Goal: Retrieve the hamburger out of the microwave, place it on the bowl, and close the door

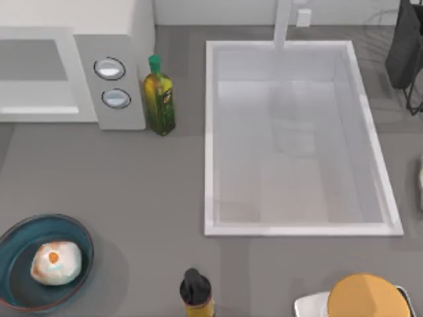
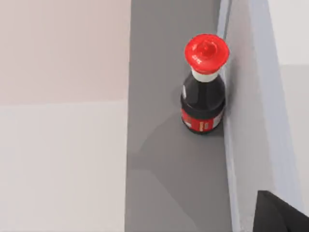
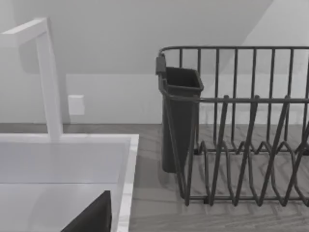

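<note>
The hamburger is already set in the bowl at the table's near left, so the microwave door probably needs to be pushed shut next, though neither claw's opening can be told.

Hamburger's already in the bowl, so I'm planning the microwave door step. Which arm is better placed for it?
Left, probably. The microwave and its door sit at the table's far left, while the right wrist view faces the sink and dish rack.
</note>
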`<state>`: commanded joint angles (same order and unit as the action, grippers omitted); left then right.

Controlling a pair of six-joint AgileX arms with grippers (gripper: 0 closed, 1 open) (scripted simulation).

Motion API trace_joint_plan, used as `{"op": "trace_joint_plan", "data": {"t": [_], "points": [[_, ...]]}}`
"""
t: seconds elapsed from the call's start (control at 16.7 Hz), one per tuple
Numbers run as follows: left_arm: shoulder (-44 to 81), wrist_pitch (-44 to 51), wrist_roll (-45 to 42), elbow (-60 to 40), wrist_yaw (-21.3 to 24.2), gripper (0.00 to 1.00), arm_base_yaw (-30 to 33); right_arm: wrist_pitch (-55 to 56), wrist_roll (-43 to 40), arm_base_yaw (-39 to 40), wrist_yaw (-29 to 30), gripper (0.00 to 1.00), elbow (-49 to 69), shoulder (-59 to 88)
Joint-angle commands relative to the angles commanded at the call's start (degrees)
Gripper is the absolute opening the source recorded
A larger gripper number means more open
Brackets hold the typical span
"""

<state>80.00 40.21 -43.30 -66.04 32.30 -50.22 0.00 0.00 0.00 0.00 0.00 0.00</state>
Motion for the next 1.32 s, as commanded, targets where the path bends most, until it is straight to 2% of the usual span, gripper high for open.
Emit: {"op": "trace_joint_plan", "data": {"t": [0.24,0.48,0.9,1.32], "points": [[15.41,2.75,-6.98,-10.10,4.49,0.00,-7.20,0.00,0.00,0.00,0.00,1.00,0.00,0.00],[21.08,3.72,-9.78,-14.11,6.26,0.00,-10.06,0.00,0.00,0.00,0.00,1.00,0.00,0.00],[21.75,1.39,-9.77,-12.08,6.12,0.00,-9.84,0.00,0.00,0.00,0.00,1.00,0.00,0.00],[27.02,-16.09,-10.01,-0.75,6.35,0.00,-10.15,0.00,0.00,0.00,0.00,1.00,0.00,0.00]]}}
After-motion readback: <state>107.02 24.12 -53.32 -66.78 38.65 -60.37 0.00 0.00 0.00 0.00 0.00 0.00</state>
